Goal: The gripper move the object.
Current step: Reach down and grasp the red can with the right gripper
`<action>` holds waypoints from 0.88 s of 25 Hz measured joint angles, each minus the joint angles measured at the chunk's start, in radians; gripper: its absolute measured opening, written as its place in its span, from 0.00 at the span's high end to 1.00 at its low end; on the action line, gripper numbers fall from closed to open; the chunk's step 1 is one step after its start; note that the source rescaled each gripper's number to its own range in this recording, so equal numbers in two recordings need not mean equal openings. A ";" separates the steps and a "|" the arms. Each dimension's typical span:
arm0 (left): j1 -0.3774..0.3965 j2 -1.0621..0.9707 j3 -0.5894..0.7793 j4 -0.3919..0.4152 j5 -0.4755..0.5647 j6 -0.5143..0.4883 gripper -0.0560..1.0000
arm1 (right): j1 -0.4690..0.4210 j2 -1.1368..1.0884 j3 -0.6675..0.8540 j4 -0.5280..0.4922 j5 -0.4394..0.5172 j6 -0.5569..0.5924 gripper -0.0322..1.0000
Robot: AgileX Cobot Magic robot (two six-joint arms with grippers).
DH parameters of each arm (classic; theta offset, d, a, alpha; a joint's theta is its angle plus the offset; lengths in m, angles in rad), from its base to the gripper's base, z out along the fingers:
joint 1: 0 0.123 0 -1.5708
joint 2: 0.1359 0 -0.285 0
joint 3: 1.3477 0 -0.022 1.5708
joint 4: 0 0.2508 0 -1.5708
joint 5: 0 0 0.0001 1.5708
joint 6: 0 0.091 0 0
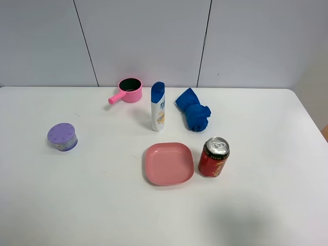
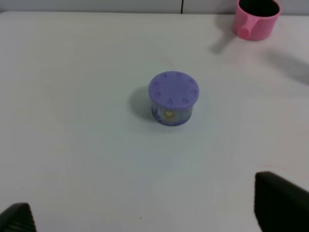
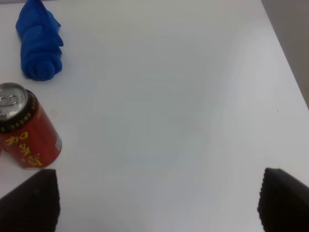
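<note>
The red drink can (image 1: 213, 157) with gold markings and a silver pull-tab top stands upright on the white table, just right of the pink plate (image 1: 168, 163). It also shows in the right wrist view (image 3: 25, 126), beside one fingertip. My right gripper (image 3: 157, 203) is open and empty, its black fingertips (image 3: 31, 200) spread wide above bare table. My left gripper (image 2: 145, 217) is open and empty, some way short of a purple-lidded jar (image 2: 173, 98). Neither arm shows in the high view.
A white blue-capped bottle (image 1: 158, 106) stands behind the plate. A blue cloth (image 1: 193, 110) lies behind the can. A pink saucepan (image 1: 127, 90) sits at the back. The purple jar (image 1: 62, 136) is at the left. The table's right edge (image 1: 312, 120) is near.
</note>
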 joint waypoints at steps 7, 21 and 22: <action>0.000 0.000 0.000 0.000 -0.002 0.000 0.00 | 0.000 0.000 0.000 0.000 0.000 -0.005 0.01; 0.000 0.000 0.000 0.001 -0.002 0.000 0.00 | 0.000 0.312 -0.024 0.011 -0.012 -0.062 0.01; 0.000 0.000 0.000 0.001 -0.002 0.000 0.00 | 0.000 0.339 -0.056 0.027 -0.032 -0.073 0.01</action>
